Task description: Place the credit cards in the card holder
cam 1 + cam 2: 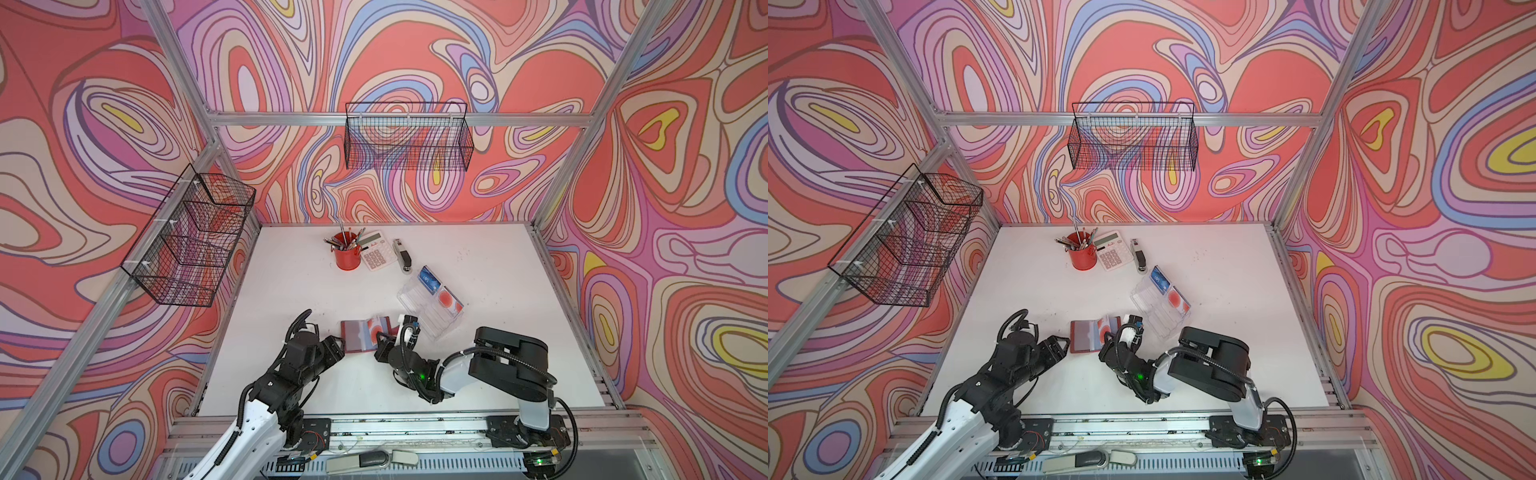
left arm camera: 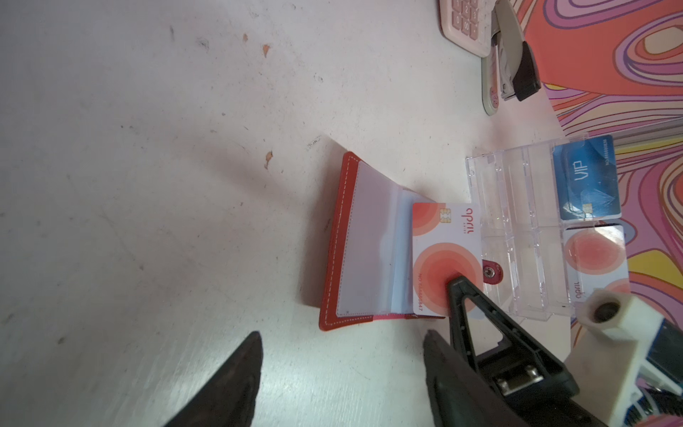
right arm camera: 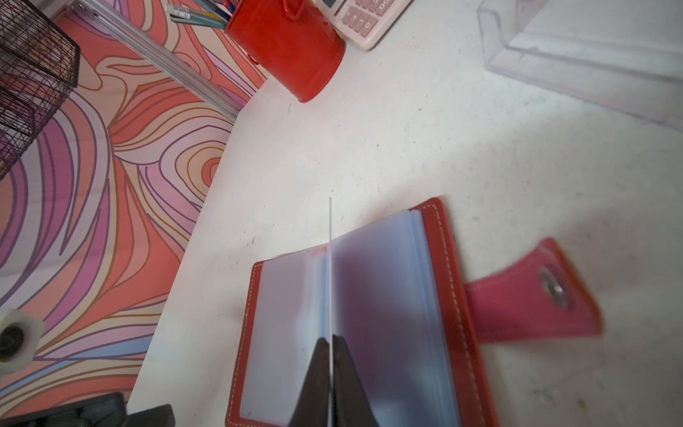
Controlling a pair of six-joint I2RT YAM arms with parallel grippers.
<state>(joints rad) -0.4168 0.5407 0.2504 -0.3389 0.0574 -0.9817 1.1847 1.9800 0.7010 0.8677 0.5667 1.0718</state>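
White "VIP" reads on the blue card [image 2: 587,177] in the clear tray [image 2: 517,222] — legible in the left wrist view alone. There too the pale card [image 2: 443,240] shows its face, chip and orange circles; the right wrist view gives only its edge, pinched in the closed right gripper [image 3: 330,338] over the open card holder [image 3: 281,332] on the table [image 1: 291,291]. The left gripper [image 2: 342,334] stands partly open, empty — just beside the holder.

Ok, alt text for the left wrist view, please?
The right hand pinches a pale card with red-orange circles over the open red card holder. Beside it a clear tray holds a blue card and another pale card.
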